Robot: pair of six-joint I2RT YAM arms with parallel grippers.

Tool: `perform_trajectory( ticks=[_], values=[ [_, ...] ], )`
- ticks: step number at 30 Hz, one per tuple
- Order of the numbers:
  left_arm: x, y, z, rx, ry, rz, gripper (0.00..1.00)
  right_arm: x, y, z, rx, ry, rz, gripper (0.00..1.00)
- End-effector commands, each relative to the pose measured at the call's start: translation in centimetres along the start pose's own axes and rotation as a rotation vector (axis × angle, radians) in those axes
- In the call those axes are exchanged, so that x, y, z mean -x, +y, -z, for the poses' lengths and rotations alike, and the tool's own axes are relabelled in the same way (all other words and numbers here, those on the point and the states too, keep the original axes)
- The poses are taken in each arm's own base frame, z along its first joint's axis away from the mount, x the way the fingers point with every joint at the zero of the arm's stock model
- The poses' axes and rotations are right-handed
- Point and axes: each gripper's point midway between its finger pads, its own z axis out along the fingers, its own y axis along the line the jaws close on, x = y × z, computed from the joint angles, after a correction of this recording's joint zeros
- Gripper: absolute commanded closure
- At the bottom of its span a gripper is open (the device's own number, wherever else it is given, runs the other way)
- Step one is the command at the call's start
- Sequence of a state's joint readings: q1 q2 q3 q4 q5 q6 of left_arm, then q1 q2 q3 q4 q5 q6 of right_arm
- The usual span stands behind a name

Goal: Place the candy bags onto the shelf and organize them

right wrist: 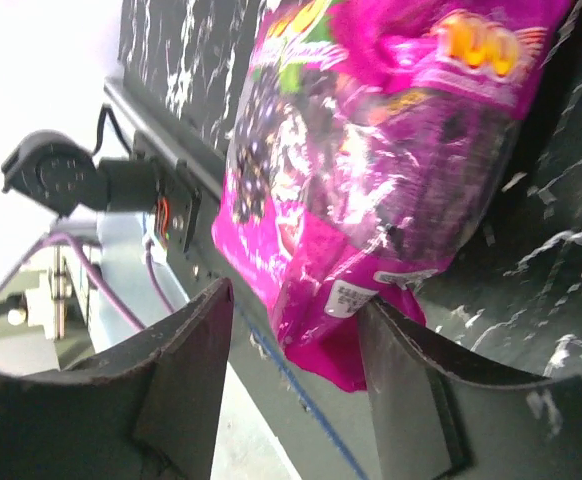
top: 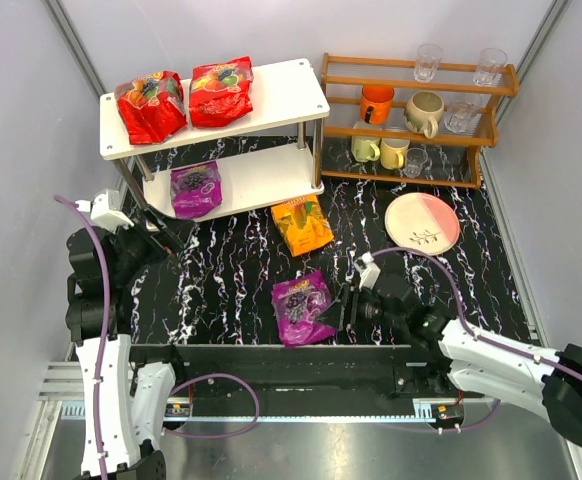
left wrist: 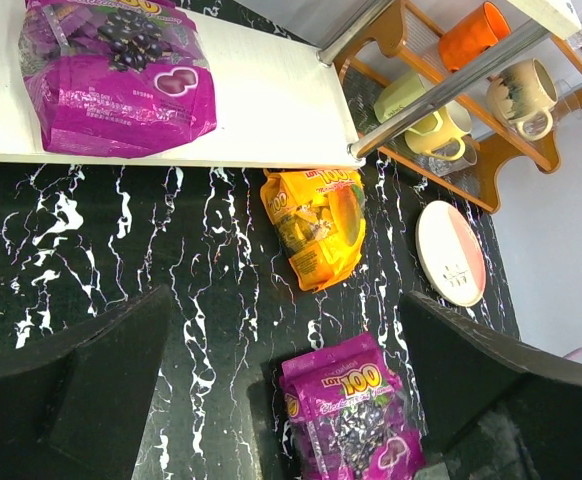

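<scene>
You're looking at a black tabletop (top: 231, 280) veined white like marble, boxed in left, back and right by plain pale grey walls (top: 11, 120), under even, soft light. At back right you've got a brown wooden slatted rack (top: 501, 90) holding an orange mug (top: 376, 103), a beige mug (top: 426, 112), two yellow-green mugs (top: 366, 148) and clear glasses (top: 428, 62), with a pink-and-white plate (top: 422, 222) lying flat on the table just in front of it. Along the near edge you see a brushed metal sheet (top: 321, 450).
</scene>
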State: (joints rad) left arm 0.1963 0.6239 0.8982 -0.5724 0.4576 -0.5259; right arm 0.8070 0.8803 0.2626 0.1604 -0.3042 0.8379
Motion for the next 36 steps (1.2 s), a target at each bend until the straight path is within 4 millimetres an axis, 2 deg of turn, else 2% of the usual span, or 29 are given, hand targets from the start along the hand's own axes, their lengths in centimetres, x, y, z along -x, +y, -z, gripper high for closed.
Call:
perform_trajectory(
  ticks=[1, 3, 5, 6, 8, 9, 12, 18, 26, 28, 32, 36],
  values=[
    [0.6, -0.9, 0.0, -0.044, -0.028, -0.004, 0.01, -0.9, 3.6, -0.8, 0.083, 0.018, -0.039, 0.38],
    [0.6, -0.9, 0.0, -0.048, -0.028, -0.005, 0.01, -1.8, 3.7, -1.2, 0.072, 0.045, -0.026, 0.38],
    [0.7, -1.2, 0.2, -0.054, -0.032, -0.008, 0.01, -2.3, 2.4, -1.3, 0.010, 0.062, -0.003, 0.38],
    [0.6, -1.2, 0.2, -0.053, -0.031, -0.008, 0.01, -1.6, 2.1, -1.2, -0.021, 0.030, 0.008, 0.38],
    [0.6, -1.2, 0.4, -0.051, -0.034, -0.011, 0.01, -1.5, 0.9, -0.7, -0.089, 0.024, 0.037, 0.38],
    [0.6, -1.2, 0.4, -0.053, -0.034, -0.012, 0.01, -0.5, 1.1, -0.4, -0.100, -0.022, 0.046, 0.38],
    [0.5, -1.3, 0.4, -0.055, -0.031, -0.010, 0.01, 0.0, 0.3, 0.4, -0.153, -0.058, 0.039, 0.38],
    [0.6, -1.4, 0.4, -0.059, -0.032, -0.005, 0.01, -0.8, -1.3, 0.4, -0.204, -0.039, 0.007, 0.37],
    [0.7, -1.4, 0.5, -0.060, -0.033, -0.009, 0.01, -0.4, -0.9, -0.5, -0.188, -0.051, 0.023, 0.36],
    [0.6, -1.4, 0.4, -0.061, -0.031, -0.008, 0.01, -0.1, -0.4, -1.2, -0.159, -0.061, 0.023, 0.36],
    [1.0, -1.7, 0.6, -0.063, -0.041, -0.016, 0.01, -1.1, -0.8, -2.4, -0.154, -0.013, 0.007, 0.36],
    [1.1, -1.6, 0.6, -0.061, -0.042, -0.019, 0.01, -0.6, -0.3, -2.9, -0.156, -0.006, 0.028, 0.38]
  ],
)
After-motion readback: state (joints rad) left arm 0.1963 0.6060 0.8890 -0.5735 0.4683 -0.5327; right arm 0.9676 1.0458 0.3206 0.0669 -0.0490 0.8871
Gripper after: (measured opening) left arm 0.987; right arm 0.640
